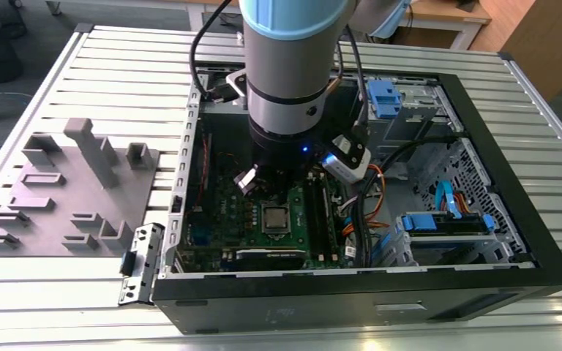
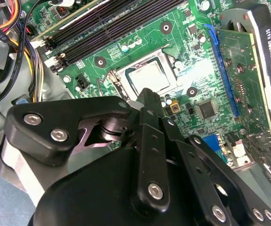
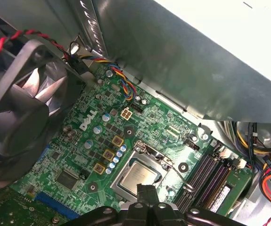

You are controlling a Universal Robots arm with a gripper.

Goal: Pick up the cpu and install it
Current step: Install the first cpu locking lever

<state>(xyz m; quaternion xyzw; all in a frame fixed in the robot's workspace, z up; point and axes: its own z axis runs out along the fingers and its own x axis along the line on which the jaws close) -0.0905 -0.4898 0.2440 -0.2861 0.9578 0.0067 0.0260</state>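
Gripper (image 2: pixel 147 101) over the seated cpu (image 2: pixel 148 77)

Fingers look drawn together with nothing pinched, tips just above the chip in both wrist views. The cpu (image 3: pixel 140 176) lies flat in the silver socket frame (image 3: pixel 126 162) on the green motherboard (image 3: pixel 74 160), inside the open computer case (image 1: pixel 476 110). I judge it light, stiff and thin, with a slick metal top and a delicate underside; its bare side edges look the safest place to take it.
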